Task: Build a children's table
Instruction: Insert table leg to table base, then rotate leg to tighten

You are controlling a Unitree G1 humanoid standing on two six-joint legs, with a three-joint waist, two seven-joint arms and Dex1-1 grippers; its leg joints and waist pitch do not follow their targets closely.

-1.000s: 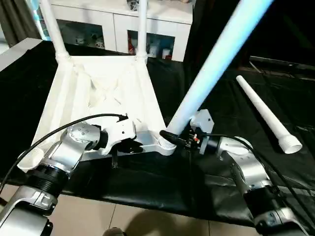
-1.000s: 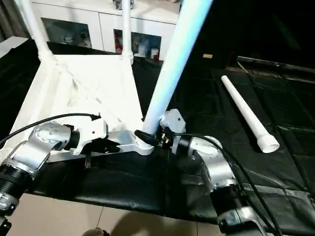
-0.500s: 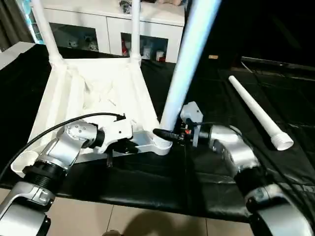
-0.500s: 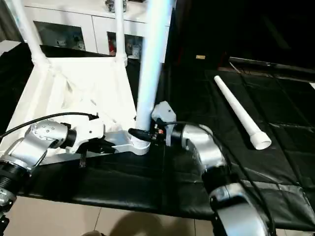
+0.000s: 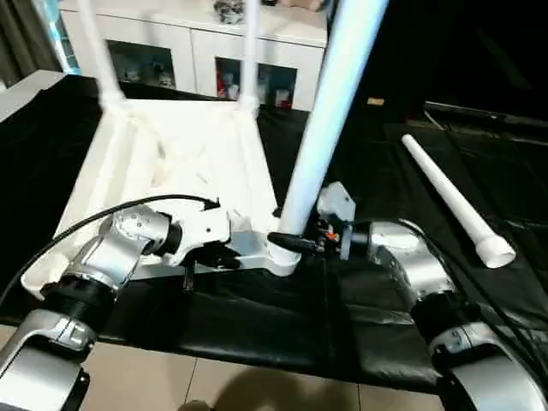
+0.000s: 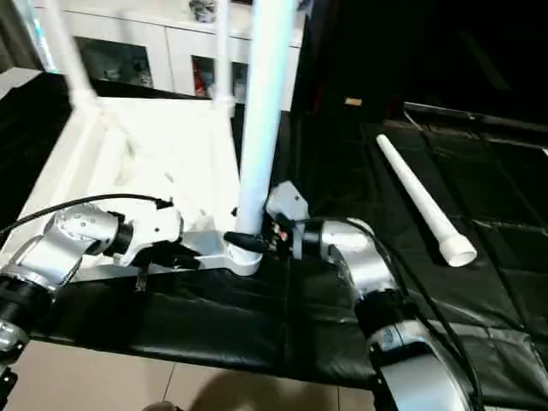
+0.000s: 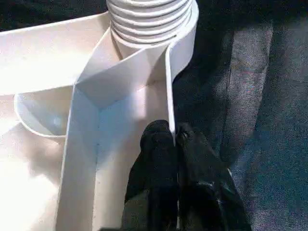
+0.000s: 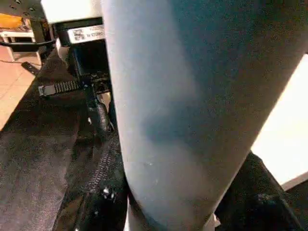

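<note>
1. Table top (image 5: 184,158) lies upside down on the black-covered counter (image 5: 257,317), ribbed underside facing up, near edge toward the robot.
2. Two legs already stand in the far corner sockets: one at far left (image 5: 98,51), one at far right (image 5: 250,51). Both upright.
3. Third leg (image 5: 321,128) stands in the near right corner socket (image 5: 278,254), leaning slightly to the right toward its top. The left wrist view shows its ridged base (image 7: 149,19) seated in the socket ring.
4. Right gripper (image 5: 295,243) reaches in from the right at the base of that leg; its jaws are clamped around the tube just above the socket. In the right wrist view the leg (image 8: 192,110) sits between the two black fingers (image 8: 96,202).
5. Left gripper (image 7: 172,144) is at the near edge of the table top, just left of the same socket. Jaws closed, pinching the thin upright rim wall (image 7: 169,86) of the top.
6. Fourth leg (image 5: 454,201) lies loose on the counter well to the right, wide end nearest the robot.
7. Near left socket (image 5: 38,278) is open, no leg in it.
8. White cabinet (image 5: 205,51) with glass doors stands behind the counter.
</note>
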